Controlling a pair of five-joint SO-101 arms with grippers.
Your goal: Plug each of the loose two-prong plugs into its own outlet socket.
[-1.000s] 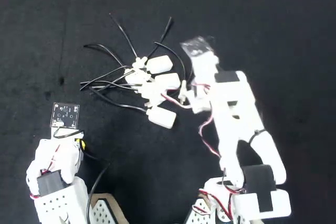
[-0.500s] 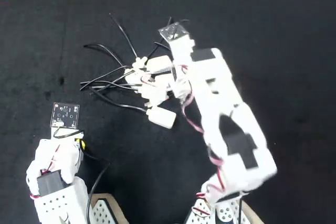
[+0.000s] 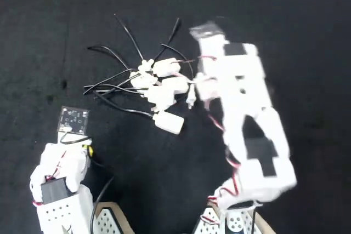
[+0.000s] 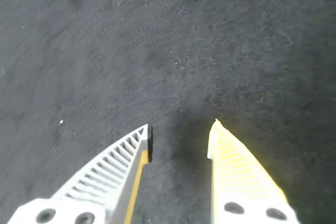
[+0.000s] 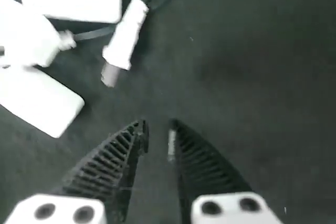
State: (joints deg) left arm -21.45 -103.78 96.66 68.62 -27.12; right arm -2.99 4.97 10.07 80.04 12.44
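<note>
Fingers barely parted and empty, the right end effector hangs over the table just right of a loose plug, apparently lying lengthwise up-frame at centre, while the left end effector, lower left, gapes well apart.

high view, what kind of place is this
Probably a robotics lab bench: a table under black cloth, a left arm and a right arm at its near edge, and a tangle of white plugs and sockets on black cords.
</note>
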